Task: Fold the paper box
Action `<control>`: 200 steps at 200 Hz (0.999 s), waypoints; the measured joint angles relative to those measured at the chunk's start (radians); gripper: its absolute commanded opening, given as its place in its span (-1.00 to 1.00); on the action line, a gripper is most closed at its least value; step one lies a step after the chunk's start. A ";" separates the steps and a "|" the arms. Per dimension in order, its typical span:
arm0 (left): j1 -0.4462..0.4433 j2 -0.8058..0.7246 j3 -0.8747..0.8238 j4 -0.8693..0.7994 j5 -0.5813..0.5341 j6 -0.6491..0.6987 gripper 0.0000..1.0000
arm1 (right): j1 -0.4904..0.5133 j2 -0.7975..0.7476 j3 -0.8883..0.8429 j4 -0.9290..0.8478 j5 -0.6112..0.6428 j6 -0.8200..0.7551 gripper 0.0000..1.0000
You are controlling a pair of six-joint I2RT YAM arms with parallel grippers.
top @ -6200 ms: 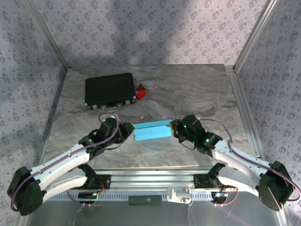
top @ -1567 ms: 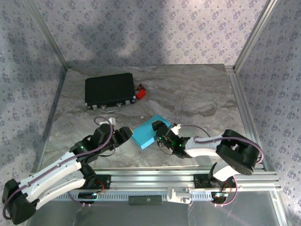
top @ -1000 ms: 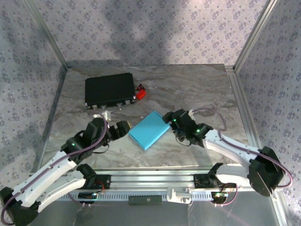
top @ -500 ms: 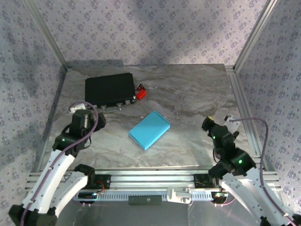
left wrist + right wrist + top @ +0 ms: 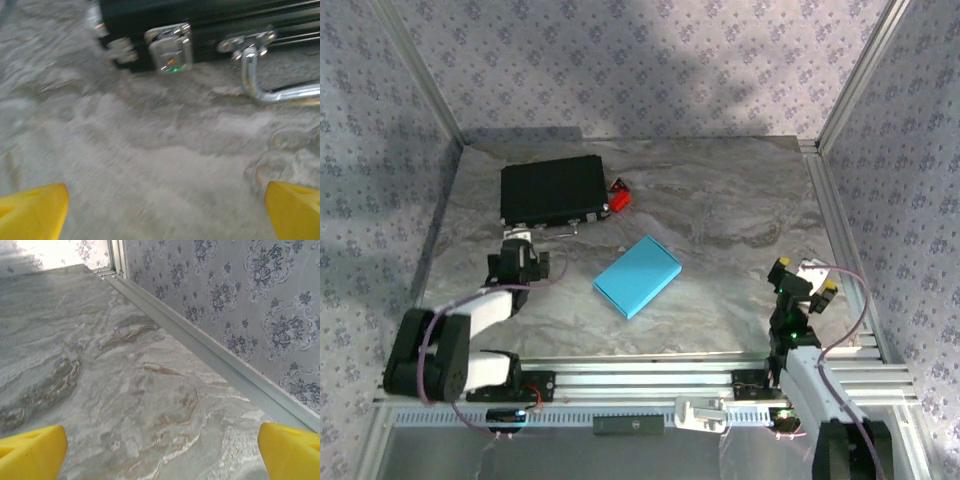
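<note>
The paper box (image 5: 637, 277) lay shut and flat near the middle of the table (image 5: 720, 200), set cornerwise to the table's edges with its light-blue face up. Nothing touched it, and bare marbled surface lay all round it. Toward the far left corner sat a larger black box (image 5: 553, 192), with a small red thing (image 5: 619, 196) just beside its right end, both well apart from the paper box. The left claw (image 5: 517, 242) was near the table's left edge, close to the black box's near side and pointing at it. Its yellow fingertips (image 5: 31, 210) were spread wide and empty, and ahead of them were a metal latch (image 5: 170, 47) and a chrome handle (image 5: 272, 87) on the black box. The right claw (image 5: 804, 278) was by the table's right edge toward the near corner, well apart from the paper box. It was likewise released and empty, its fingers (image 5: 292, 449) spread over bare table beside the metal rail (image 5: 200, 341) under the patterned wall (image 5: 240, 285).
</note>
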 measured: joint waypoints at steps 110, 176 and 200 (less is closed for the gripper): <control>0.196 0.225 0.018 0.460 0.202 -0.015 0.99 | 0.026 0.809 0.177 0.630 -0.278 -0.141 0.98; 0.182 0.225 0.020 0.463 0.213 -0.018 1.00 | 0.009 0.830 0.366 0.480 -0.327 -0.172 0.98; 0.169 0.225 0.020 0.459 0.220 -0.010 1.00 | 0.009 0.830 0.366 0.447 -0.327 -0.172 0.98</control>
